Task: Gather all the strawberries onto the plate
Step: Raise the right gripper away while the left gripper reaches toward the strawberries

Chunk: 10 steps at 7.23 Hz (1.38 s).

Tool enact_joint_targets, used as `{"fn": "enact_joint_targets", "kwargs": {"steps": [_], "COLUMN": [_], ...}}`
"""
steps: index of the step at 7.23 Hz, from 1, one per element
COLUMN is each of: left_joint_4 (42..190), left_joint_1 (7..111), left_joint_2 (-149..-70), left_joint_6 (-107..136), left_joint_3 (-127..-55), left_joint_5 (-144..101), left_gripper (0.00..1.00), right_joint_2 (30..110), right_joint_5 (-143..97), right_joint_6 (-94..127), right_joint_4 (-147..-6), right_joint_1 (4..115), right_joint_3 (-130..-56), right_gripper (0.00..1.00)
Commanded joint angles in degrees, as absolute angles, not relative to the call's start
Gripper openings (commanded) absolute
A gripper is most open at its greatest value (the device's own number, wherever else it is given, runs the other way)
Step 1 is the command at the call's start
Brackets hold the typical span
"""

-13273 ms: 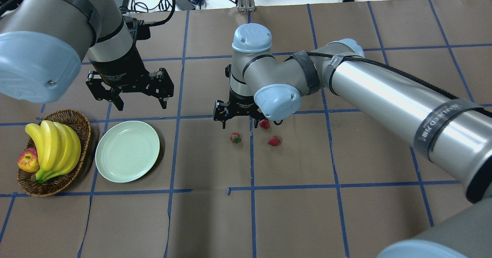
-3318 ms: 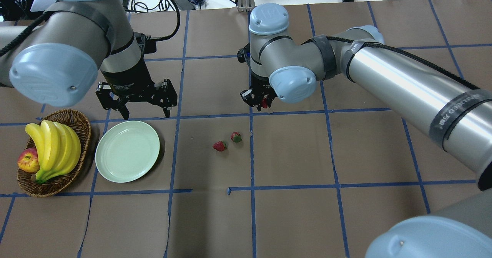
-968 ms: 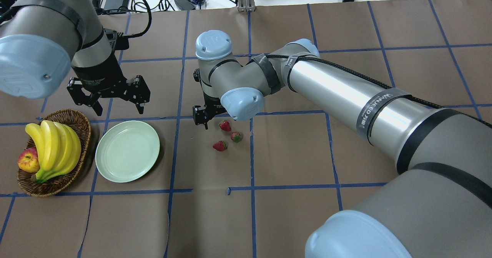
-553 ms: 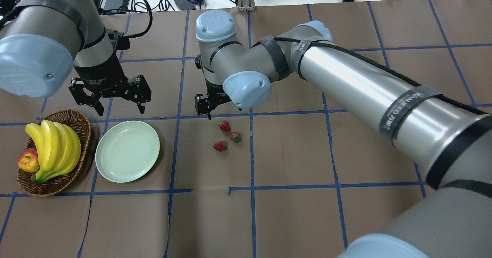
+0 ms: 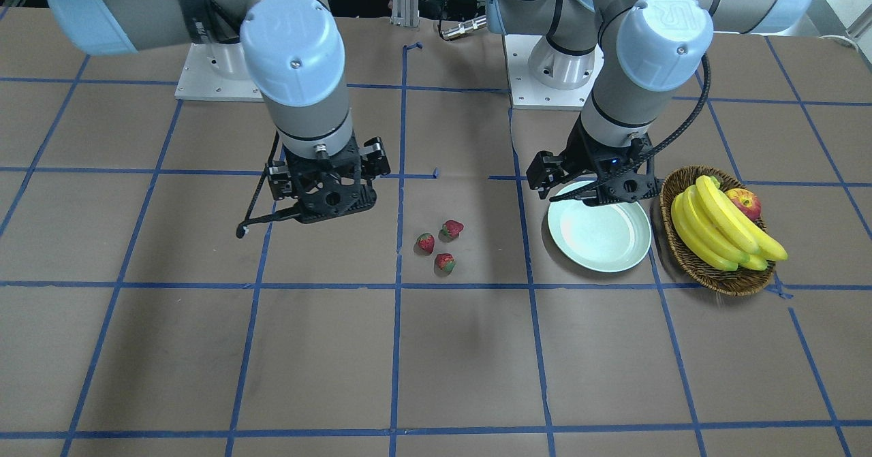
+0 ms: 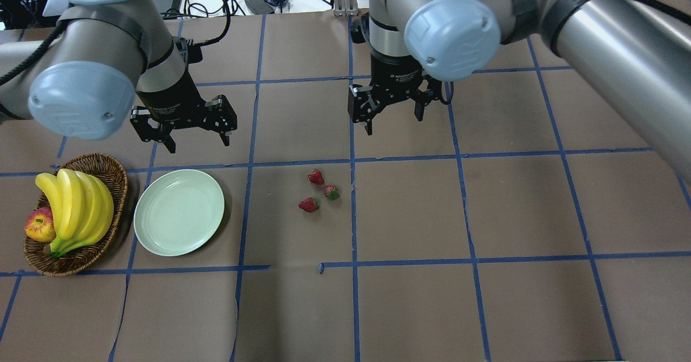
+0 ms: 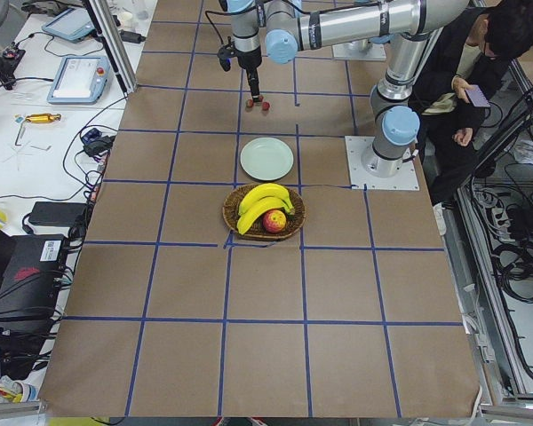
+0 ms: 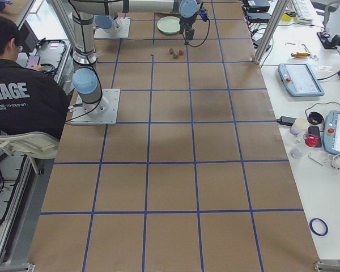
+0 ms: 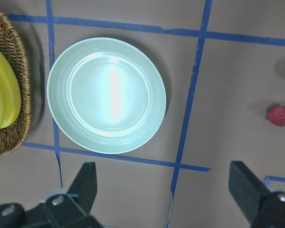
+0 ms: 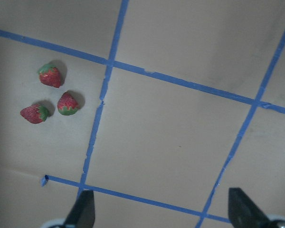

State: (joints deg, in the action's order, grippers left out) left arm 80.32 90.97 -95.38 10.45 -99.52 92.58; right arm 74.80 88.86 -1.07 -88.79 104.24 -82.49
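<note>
Strawberries (image 6: 331,192), three in all, are lying in a tight cluster on the counter (image 6: 421,308), near one another but apart, just to the robot's left of a blue tape line (image 6: 354,227). None is sitting on the plate (image 6: 179,212), which is resting bare and well apart from them farther to the robot's left, beside a basket (image 6: 116,186) carrying bananas (image 6: 81,205) and an apple (image 6: 39,226). Right tool (image 6: 394,123) is hovering above the counter with its jaws spread wide and nothing between them. The cluster is lying toward the robot's left of it, as the right wrist view is showing by placing the berries in its upper-left corner and not between the fingers. Left tool (image 6: 198,143) is likewise hanging open and empty, raised roughly over the plate, with the berries lying toward the robot's right; only their edge is entering the left wrist view. By appearance the right tool is standing nearer the fruit and the left nearer the plate, so the coming pick is probably turning on a sideways shift before any descent. Caps are pointing different ways, so each berry is likely needing its own jaw alignment.
</note>
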Motion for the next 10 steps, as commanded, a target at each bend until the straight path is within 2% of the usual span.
{"fn": "enact_joint_targets", "kwargs": {"steps": [1,6,10], "left_joint_4": [73.4,59.3,56.3], "left_joint_1": [94.7,101.8,103.9], "left_joint_2": [-99.1,-109.8,-115.6], "left_joint_6": [15.4,28.4,30.5], "left_joint_3": [-99.7,-99.8,-99.8], "left_joint_5": [92.2,90.9,87.2], "left_gripper": [1.00,1.00,1.00], "right_joint_2": [78.6,80.8,80.9], "right_joint_5": [90.4,92.2,92.1], "right_joint_6": [-3.8,-7.2,-8.2], "right_joint_4": [-86.4,-84.0,-84.8], "right_joint_1": [98.7,94.0,92.5], "right_joint_3": [-83.1,-83.4,-86.8], "right_gripper": [1.00,1.00,1.00]}}
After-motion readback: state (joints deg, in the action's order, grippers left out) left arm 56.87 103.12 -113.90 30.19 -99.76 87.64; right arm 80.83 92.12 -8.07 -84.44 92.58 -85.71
